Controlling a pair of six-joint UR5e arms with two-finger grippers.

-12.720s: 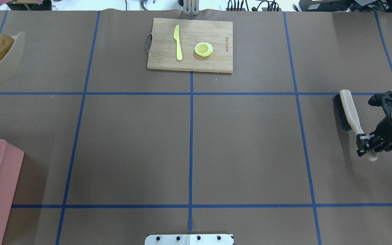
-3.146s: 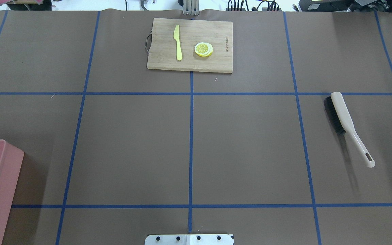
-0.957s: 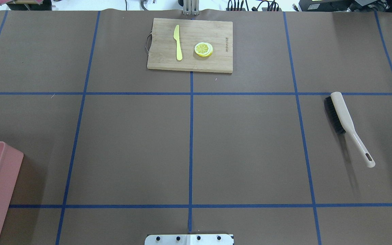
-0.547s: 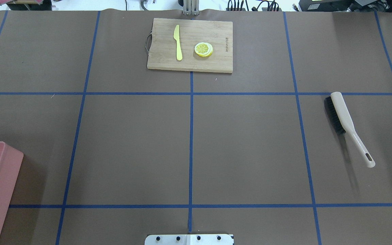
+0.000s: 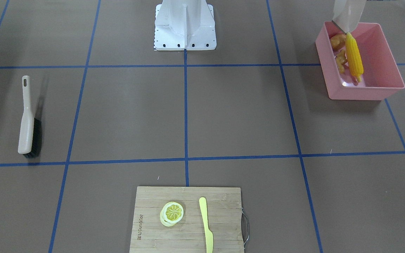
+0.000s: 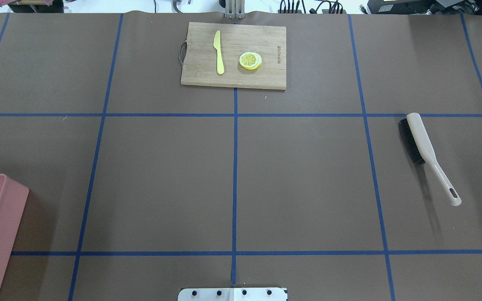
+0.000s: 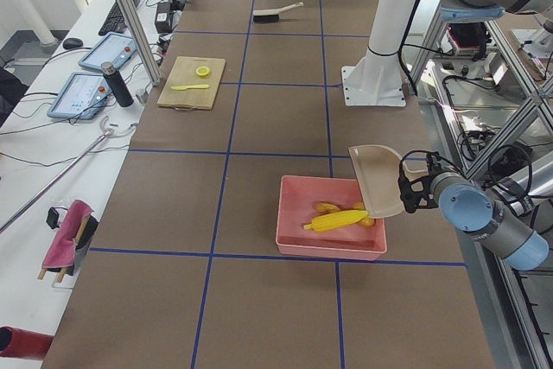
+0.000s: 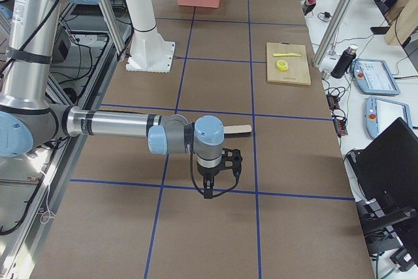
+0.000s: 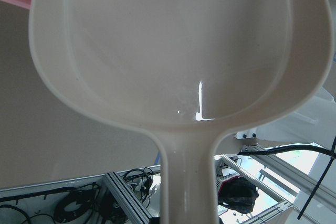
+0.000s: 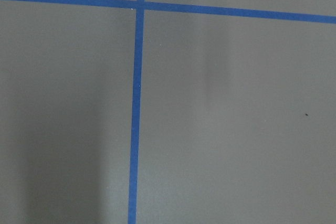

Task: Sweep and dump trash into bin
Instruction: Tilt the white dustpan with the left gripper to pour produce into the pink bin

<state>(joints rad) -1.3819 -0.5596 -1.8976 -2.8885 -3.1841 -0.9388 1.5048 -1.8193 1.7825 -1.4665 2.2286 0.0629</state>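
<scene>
The pink bin (image 5: 364, 93) stands at the table's left end and holds the trash: a yellow corn cob (image 5: 353, 58), a brown potato (image 5: 336, 40) and a knobbly ginger root (image 5: 341, 60). A beige dustpan (image 7: 377, 179) hangs tilted over the bin's rim, and in the left wrist view its empty inside (image 9: 173, 51) fills the frame. My left gripper (image 7: 406, 182) is closed on the dustpan's handle. My right gripper (image 8: 208, 191) points down over bare table beside the brush (image 6: 427, 154); it is open and empty.
A wooden cutting board (image 6: 262, 79) at the far middle carries a lemon slice (image 6: 250, 60) and a yellow-green knife (image 6: 218, 52). The brush lies flat on the right side. The robot's white base (image 5: 185, 28) stands at the near middle edge.
The right gripper has let go of the brush and left the overhead view. The dustpan with the trash has left the upper left. Yellow-orange trash has appeared and shifted inside the bin.
</scene>
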